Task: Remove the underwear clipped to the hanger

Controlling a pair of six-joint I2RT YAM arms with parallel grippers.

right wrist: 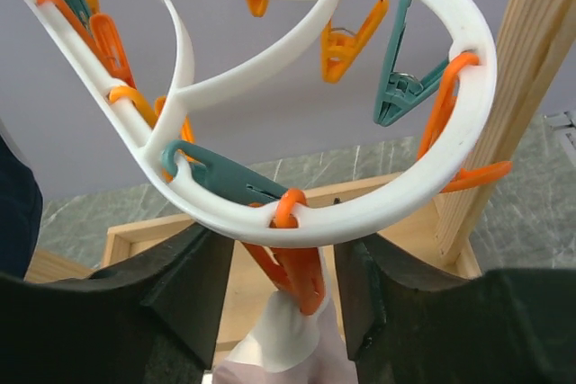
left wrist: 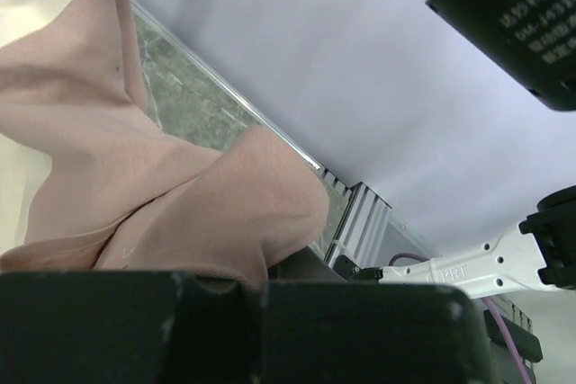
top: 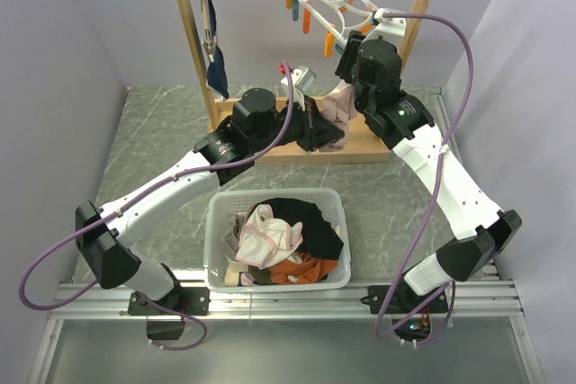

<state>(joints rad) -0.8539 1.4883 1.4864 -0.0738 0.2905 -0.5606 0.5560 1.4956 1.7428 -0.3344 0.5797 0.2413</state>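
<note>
One pale pink underwear (left wrist: 180,195) hung from an orange peg (right wrist: 301,276) on the white ring hanger (right wrist: 378,209). The left gripper (left wrist: 261,299) had jaws clenched on its cloth; the right gripper (right wrist: 283,299) had jaws apart around the peg. Next they likely needed to squeeze that peg open.

The grey marbled table (top: 153,150) carries a white laundry basket (top: 219,249) near centre and, farther back, a wooden rack (top: 369,154), seemingly on a flat base.
</note>
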